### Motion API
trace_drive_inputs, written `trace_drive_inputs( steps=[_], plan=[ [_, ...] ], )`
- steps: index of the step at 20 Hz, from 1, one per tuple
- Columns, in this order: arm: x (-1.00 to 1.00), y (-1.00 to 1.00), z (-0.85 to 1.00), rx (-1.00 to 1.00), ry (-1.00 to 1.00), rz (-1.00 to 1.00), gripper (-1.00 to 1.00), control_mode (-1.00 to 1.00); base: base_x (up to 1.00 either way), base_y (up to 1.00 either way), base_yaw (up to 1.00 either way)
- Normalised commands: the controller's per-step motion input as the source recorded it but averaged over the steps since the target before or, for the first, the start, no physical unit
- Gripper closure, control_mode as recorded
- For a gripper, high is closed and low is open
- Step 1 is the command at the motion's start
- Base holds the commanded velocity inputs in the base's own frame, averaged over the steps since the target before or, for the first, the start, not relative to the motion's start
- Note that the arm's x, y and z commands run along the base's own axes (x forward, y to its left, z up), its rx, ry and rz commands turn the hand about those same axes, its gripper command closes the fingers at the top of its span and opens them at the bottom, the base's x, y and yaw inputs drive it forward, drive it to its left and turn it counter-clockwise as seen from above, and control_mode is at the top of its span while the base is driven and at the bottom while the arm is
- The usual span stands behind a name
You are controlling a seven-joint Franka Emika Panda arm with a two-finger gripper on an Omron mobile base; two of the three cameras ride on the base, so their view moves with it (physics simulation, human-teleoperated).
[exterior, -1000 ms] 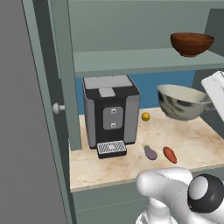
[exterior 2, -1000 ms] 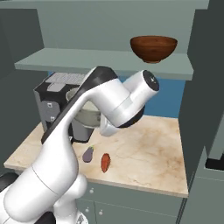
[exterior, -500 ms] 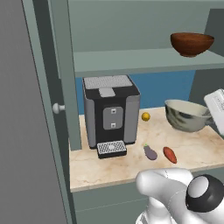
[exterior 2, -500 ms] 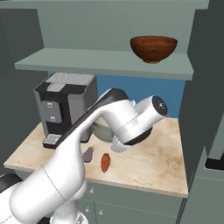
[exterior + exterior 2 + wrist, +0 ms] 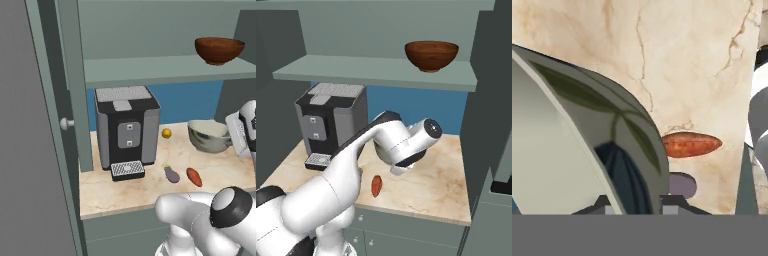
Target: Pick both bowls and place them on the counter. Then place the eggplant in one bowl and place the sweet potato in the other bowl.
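My gripper (image 5: pixel 634 202) stayed clamped on the grey bowl's (image 5: pixel 209 136) rim; it seemed just touching the counter (image 5: pixel 150 187), so I should release gently, level.

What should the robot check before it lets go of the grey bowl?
1. Gripper shut on the grey bowl's rim: ok.
2. Grey bowl down on the counter: cannot tell, looks low and close.
3. Bowl clear of the eggplant and sweet potato: ok.
4. Bowl upright: not ok.
5. Wooden bowl off the shelf: not ok.
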Motion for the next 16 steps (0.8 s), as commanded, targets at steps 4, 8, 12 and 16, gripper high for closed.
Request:
trace_drive_inputs(
  steps=[4,8,12,16],
  plan=[
    [0.61,-0.24,-0.54,-0.06,0.03,-0.10,1.00,-1.00,0.00,0.00,0.00],
    [0.58,-0.27,-0.58,-0.03,0.02,-0.10,1.00,-1.00,0.00,0.00,0.00],
    [0.50,-0.20,-0.59,0.00,0.01,-0.06,1.00,-1.00,0.00,0.00,0.00],
    [0.37,-0.16,-0.57,0.00,0.00,-0.02,1.00,-1.00,0.00,0.00,0.00]
  ],
)
